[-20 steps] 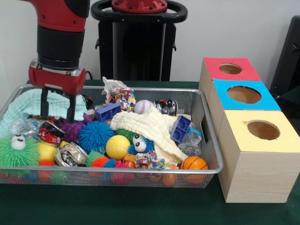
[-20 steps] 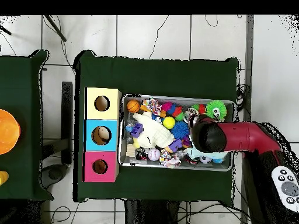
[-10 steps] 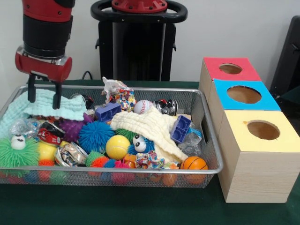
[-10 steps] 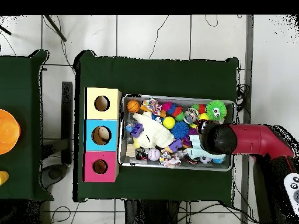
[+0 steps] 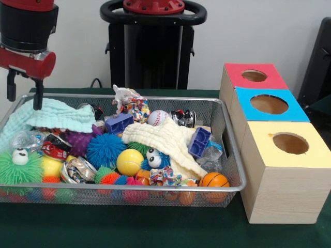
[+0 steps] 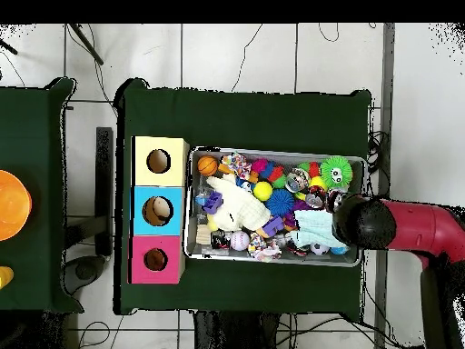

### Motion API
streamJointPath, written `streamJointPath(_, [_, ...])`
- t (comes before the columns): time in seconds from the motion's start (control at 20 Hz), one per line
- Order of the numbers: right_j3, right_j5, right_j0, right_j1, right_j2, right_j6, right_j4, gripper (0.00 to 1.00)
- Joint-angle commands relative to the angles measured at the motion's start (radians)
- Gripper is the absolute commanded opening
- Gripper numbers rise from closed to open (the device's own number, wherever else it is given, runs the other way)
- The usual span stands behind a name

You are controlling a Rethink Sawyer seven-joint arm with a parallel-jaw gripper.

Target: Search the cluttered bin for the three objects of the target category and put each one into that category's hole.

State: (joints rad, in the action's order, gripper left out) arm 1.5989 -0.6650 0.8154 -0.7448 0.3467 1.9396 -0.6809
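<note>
The wire mesh bin (image 5: 170, 188) is piled with toys: a baseball (image 5: 158, 117), a yellow ball (image 5: 129, 161), a small basketball (image 5: 214, 180), a blue spiky ball (image 5: 105, 150), blue blocks (image 5: 199, 141) and a crushed can (image 5: 77, 169). A mint cloth (image 5: 51, 116) lies at the bin's left end and a cream cloth (image 5: 165, 139) across the middle. My gripper (image 5: 24, 93) hangs open above the bin's far left corner, over the mint cloth's edge, holding nothing. In the overhead view the arm (image 6: 368, 223) covers the gripper at the bin's right end (image 6: 272, 262).
Three wooden boxes stand in a row right of the bin, each with a round hole on top: red (image 5: 235, 72), blue (image 5: 297, 114), yellow (image 5: 264, 150). A green fuzzy toy with eyes (image 5: 19, 168) sits at the bin's front left. The pedestal (image 5: 152, 46) rises behind the bin.
The gripper has risen out of the bin and moved left in the front view, from above the purple spiky toy to the far left corner. It stayed open and empty.
</note>
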Motion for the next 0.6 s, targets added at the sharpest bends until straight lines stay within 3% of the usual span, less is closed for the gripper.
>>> streamJointPath(0.05, [0.066, 0.005, -0.019, 0.032, -0.005, -0.121, -0.074, 1.00])
streamJointPath(0.6, [0.074, 0.063, -0.043, 0.036, -0.037, -0.052, -0.123, 1.00])
